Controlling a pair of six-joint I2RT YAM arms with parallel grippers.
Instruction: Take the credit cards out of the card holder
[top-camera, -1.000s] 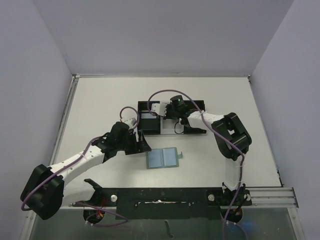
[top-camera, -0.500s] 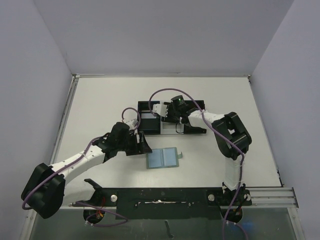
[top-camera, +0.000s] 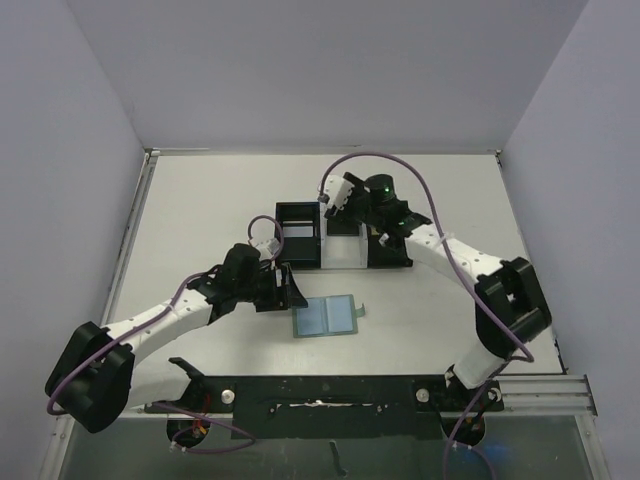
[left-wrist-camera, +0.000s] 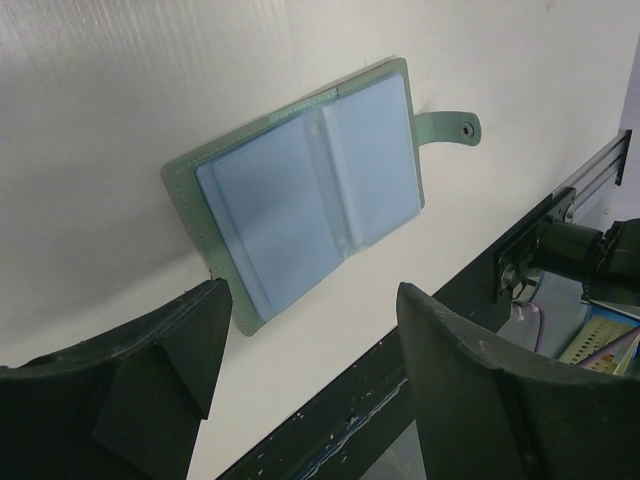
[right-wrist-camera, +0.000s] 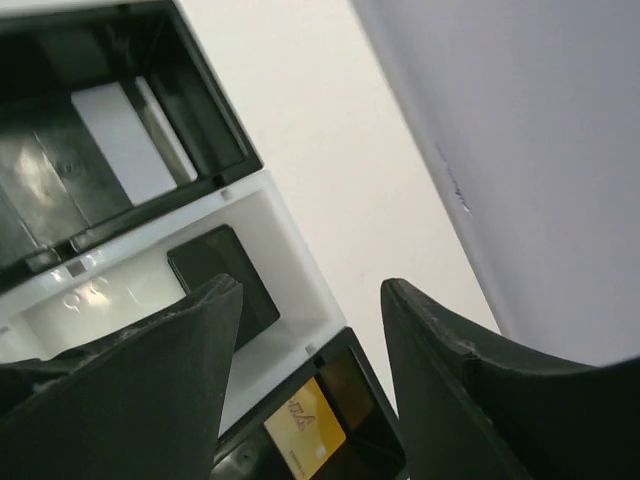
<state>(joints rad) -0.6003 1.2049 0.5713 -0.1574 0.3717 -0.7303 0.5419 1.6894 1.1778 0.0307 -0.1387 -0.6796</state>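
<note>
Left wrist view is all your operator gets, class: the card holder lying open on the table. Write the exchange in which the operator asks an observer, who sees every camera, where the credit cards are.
Operator: The card holder lies open and I see no cards in it. Can you see any?
Observer: Yes. In the right wrist view a black card lies flat in a white compartment.
Operator: Any others near it?
Observer: A gold-orange card lies in the black compartment right beside the white one.
</note>
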